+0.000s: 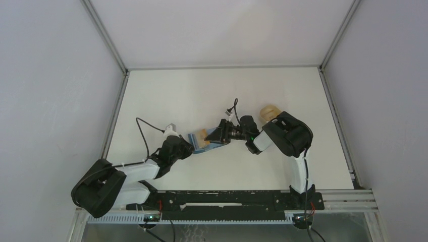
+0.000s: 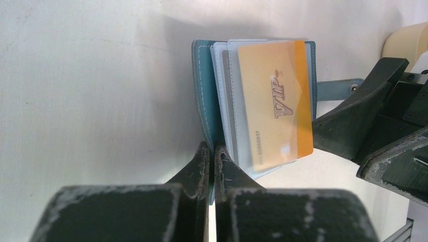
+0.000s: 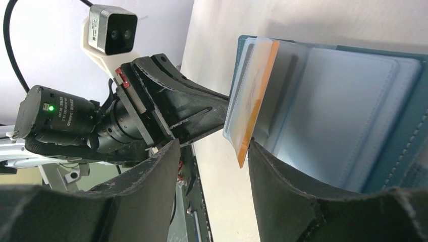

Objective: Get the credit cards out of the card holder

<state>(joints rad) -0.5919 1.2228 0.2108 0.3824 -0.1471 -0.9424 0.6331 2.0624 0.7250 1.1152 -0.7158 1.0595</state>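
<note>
The teal card holder lies open near the table's middle, its clear sleeves fanned out. An orange-and-tan "VIP" credit card sits in a sleeve, its orange edge sticking out. My left gripper is shut on the near edge of the holder's teal cover. My right gripper is open at the holder's other side. The card's corner hangs between its fingers, close to the right finger, which lies against the sleeves. No dark cards show.
A beige tape-like roll lies just behind the right arm and shows at the edge of the left wrist view. White walls with metal frame rails bound the table on the left, back and right.
</note>
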